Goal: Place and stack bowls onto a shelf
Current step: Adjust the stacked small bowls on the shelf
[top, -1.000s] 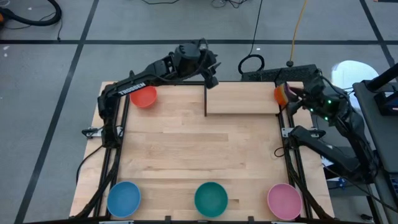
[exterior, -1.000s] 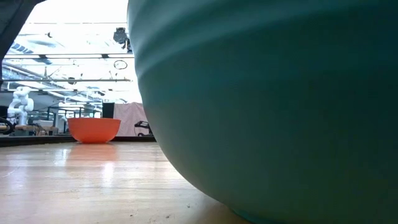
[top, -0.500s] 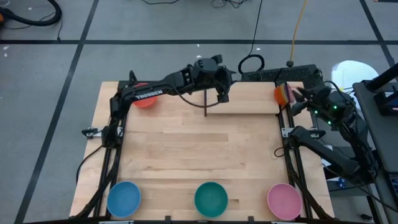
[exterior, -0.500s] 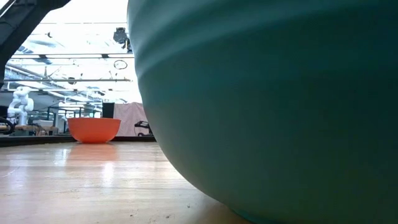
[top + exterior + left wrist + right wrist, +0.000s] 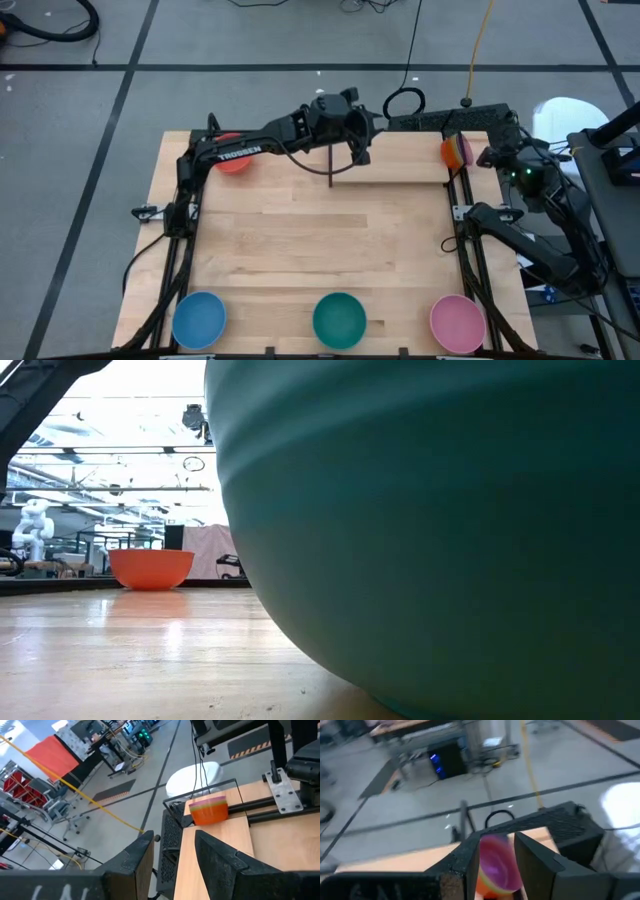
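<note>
The shelf (image 5: 395,158) sits along the far edge of the table (image 5: 310,250), its black post (image 5: 330,163) at the left end. At its right end is a small stack of bowls (image 5: 455,150), orange at the bottom with pink and purple above; in the right wrist view the stack (image 5: 495,862) shows between that arm's fingers, though the view is blurred and I cannot tell whether they touch it. The right gripper (image 5: 480,155) is just beside the stack at the table's far right corner, its fingers partly open. The left gripper (image 5: 355,135) hangs over the left part of the shelf, near the post, with its fingers (image 5: 220,860) parted and nothing between them; its wrist camera looks along the shelf to the stack (image 5: 209,809) at the other end. A red-orange bowl (image 5: 232,162) stands on the table at the far left, partly under the left arm, and appears in the low view (image 5: 150,568) as well. Along the near edge, well apart from one another, stand a blue bowl (image 5: 199,318), a teal bowl (image 5: 339,319) and a pink bowl (image 5: 457,322). The teal one (image 5: 430,530) fills most of the low view.
</note>
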You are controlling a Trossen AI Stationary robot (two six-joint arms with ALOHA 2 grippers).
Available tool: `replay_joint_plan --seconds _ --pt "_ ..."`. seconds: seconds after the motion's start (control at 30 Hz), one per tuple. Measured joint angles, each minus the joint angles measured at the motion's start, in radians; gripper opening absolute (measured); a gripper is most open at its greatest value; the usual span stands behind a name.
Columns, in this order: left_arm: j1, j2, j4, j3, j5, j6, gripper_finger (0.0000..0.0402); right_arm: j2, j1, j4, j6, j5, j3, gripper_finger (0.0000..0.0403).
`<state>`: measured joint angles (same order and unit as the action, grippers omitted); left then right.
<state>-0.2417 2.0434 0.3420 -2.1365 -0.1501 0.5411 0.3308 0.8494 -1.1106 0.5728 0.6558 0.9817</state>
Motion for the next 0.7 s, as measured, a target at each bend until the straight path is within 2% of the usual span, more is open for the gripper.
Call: replay_joint_plan --seconds 0.1,0.47,0.63,0.7 --pt "0.0 0.0 0.0 0.0 0.0 0.0 0.015 0.025 0.0 -0.001 0.041 0.05 0.0 0.0114" --pt "0.0 0.0 0.038 0.0 -0.017 -0.009 0.015 0.13 0.015 -0.027 0.116 0.072 0.0 0.0114" --pt "0.0 0.0 0.038 0.0 -0.018 -0.02 0.015 0.144 0.035 0.002 0.102 0.072 0.0 0.0114" --pt "0.0 0.0 0.038 0.0 -0.018 -0.022 0.015 0.145 0.041 -0.013 0.095 0.036 0.0 0.0114"
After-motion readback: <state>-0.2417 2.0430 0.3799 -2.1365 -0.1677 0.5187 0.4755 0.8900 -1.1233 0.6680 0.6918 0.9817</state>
